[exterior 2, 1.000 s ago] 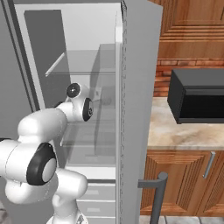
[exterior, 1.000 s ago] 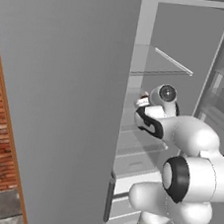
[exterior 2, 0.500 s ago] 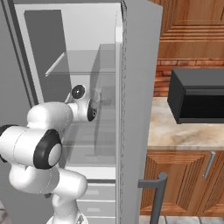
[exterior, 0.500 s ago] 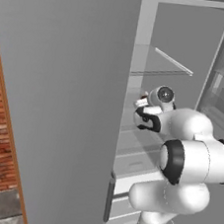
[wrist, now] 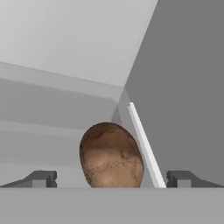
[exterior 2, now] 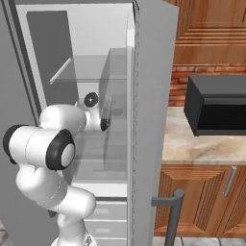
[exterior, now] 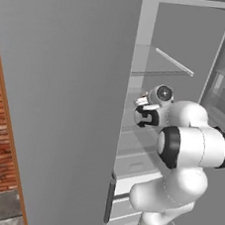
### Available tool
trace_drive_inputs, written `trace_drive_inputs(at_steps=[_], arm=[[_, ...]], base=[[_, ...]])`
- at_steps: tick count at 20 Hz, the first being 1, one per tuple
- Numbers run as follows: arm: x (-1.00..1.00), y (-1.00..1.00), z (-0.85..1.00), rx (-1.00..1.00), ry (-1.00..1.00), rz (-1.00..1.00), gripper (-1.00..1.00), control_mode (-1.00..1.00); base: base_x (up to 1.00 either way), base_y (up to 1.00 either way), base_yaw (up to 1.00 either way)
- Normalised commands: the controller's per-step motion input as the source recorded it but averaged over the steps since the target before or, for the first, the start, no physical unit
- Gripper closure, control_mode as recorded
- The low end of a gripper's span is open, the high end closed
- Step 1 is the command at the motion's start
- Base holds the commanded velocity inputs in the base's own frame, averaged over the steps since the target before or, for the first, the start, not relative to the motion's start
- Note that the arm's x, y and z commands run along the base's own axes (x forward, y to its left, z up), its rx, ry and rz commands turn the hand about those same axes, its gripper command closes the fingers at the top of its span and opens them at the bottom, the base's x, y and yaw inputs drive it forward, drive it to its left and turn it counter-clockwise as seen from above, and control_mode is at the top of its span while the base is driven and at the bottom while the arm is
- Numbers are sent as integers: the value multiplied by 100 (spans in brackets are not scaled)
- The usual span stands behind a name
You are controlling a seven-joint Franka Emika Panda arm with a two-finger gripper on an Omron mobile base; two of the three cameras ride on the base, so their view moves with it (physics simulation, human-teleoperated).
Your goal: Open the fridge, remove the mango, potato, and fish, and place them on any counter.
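Note:
The fridge [exterior: 60,103] stands with its doors open, its white shelved interior [exterior 2: 96,62] in front of me. My gripper [exterior: 145,116] reaches in over a middle shelf, and it appears again beside the inner wall [exterior 2: 104,124]. In the hand view the brown, rough-skinned potato [wrist: 111,155] lies on the shelf close ahead. It sits midway between my two fingertips [wrist: 41,178], which stand wide apart on either side without touching it. My gripper [wrist: 111,179] is open and holds nothing. The mango and the fish are out of view.
A white shelf edge [wrist: 144,144] runs along the grey wall just right of the potato. A glass shelf [exterior: 173,62] hangs above my hand. Right of the fridge door [exterior 2: 149,120], a black microwave [exterior 2: 216,110] sits on a beige wall counter [exterior 2: 187,144] over wooden cabinets.
My elbow has risen and swung in towards the fridge, while the hand has stayed almost in place over the shelf. The jaws have stayed open.

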Motion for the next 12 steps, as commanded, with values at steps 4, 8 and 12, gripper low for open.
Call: trace_drive_inputs(at_steps=[4,8,12], arm=[[27,-6,-19,0,3,0,-100,-100],[26,-3,-20,0,3,0,-100,-100],[19,-1,-20,0,4,0,-100,-100]], base=[[0,0,0],[0,0,0],[0,0,0]])
